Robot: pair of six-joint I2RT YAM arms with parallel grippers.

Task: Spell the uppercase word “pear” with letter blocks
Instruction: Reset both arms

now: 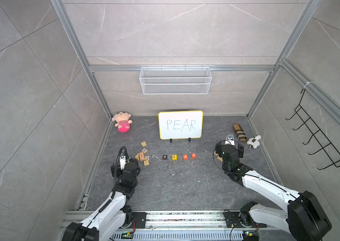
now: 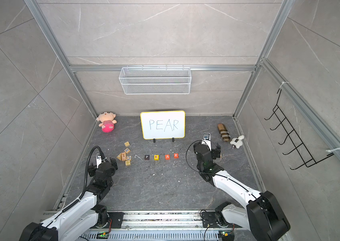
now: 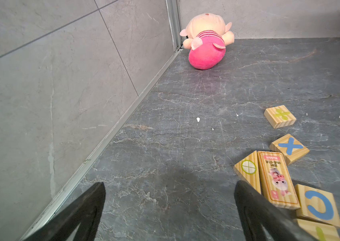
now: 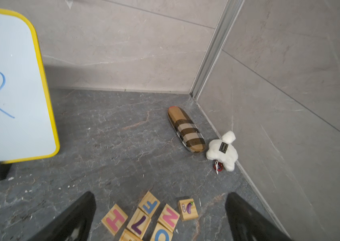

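Plush doll (image 1: 122,122), pink and peach, lies in the far left corner of the worktop (image 1: 165,187). Nearer the camera, the left tool (image 3: 170,184) hangs over bare worktop with its fingers spread wide and nothing between them. Just to its right lies a cluster of tan wooden blocks (image 1: 143,156).

The letter blocks (image 1: 174,157) sit in a row at the middle of the worktop, each apart from the next by a small gap. From left to right they are the black P block (image 1: 164,157), the yellow E block (image 1: 174,157), the orange-red A block (image 1: 185,157) and the orange-red R block (image 1: 193,155), which sits slightly farther back than the rest. Behind the row stands a yellow-framed whiteboard (image 1: 180,125) with PEAR handwritten on it.

Well to the right of the R block, the right tool (image 4: 160,194) is spread wide and grips nothing. It hangs over a second group of tan blocks (image 4: 144,217) bearing coloured letters. Beyond it, by the right wall, a plaid case (image 1: 239,129) lies just beside a white plush keychain (image 1: 253,141).
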